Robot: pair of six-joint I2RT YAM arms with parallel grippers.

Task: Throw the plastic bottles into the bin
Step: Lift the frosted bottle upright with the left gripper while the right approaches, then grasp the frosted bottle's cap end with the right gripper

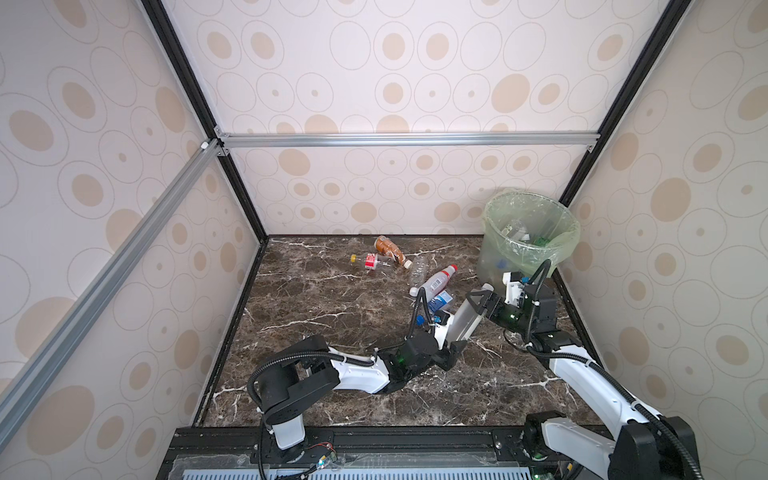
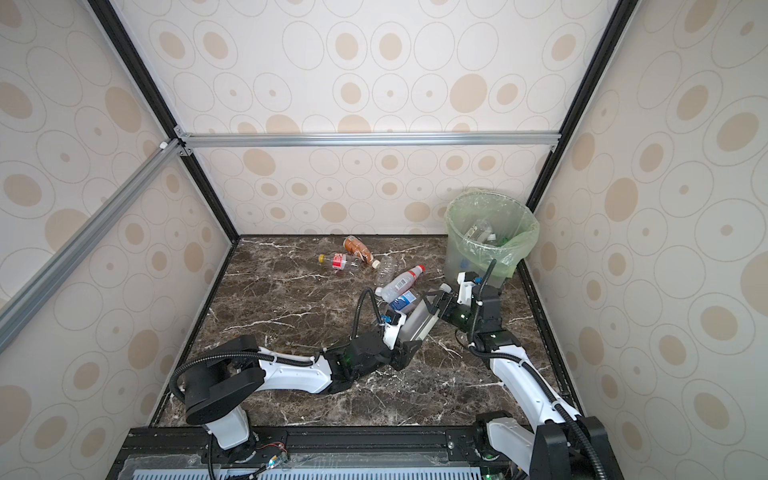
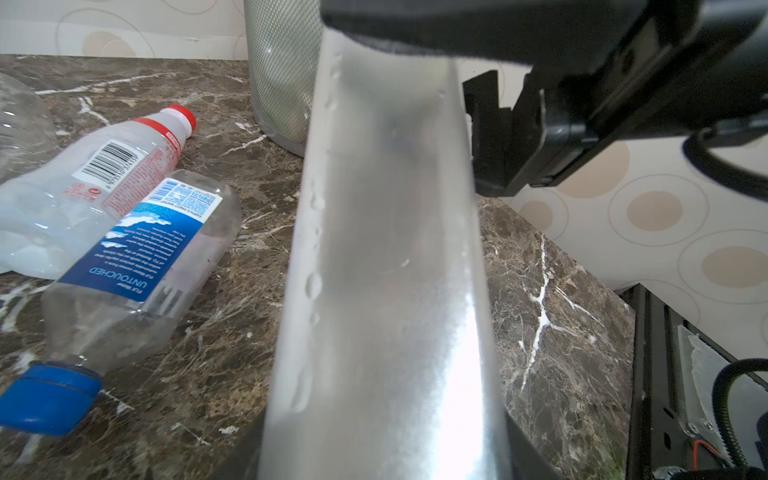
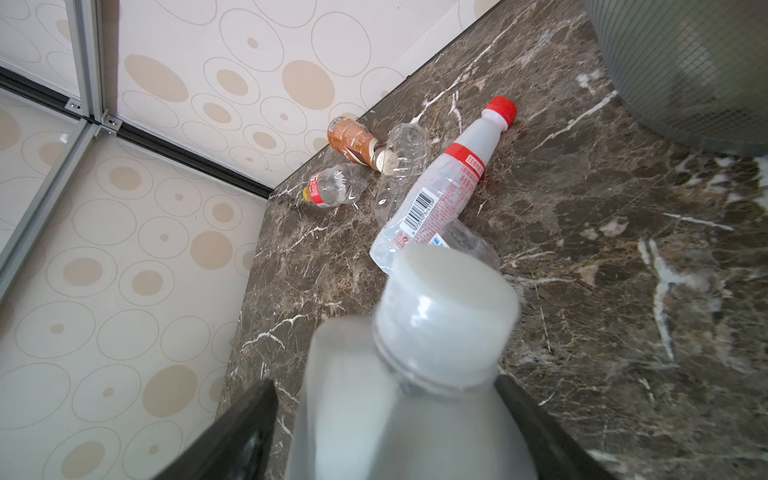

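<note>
A frosted clear bottle (image 1: 467,320) (image 2: 417,322) with a white cap (image 4: 449,303) hangs tilted above the marble floor. My left gripper (image 1: 451,338) (image 3: 386,457) is shut on its lower end. My right gripper (image 1: 484,303) (image 4: 386,436) straddles its cap end, open, with a strip of floor showing between one finger (image 4: 232,432) and the bottle. The bin (image 1: 498,257) (image 2: 461,249), lined with a green bag, stands at the back right, just beyond the right gripper, with some bottles inside. More plastic bottles lie on the floor: a red-capped one (image 1: 436,280) and a blue-labelled one (image 3: 137,249).
Near the back wall lie a brown bottle (image 1: 388,247), a red-labelled bottle with a yellow cap (image 1: 370,261) and a clear crumpled bottle (image 1: 419,268). Patterned walls close in the floor on three sides. A black rail (image 1: 374,440) runs along the front edge.
</note>
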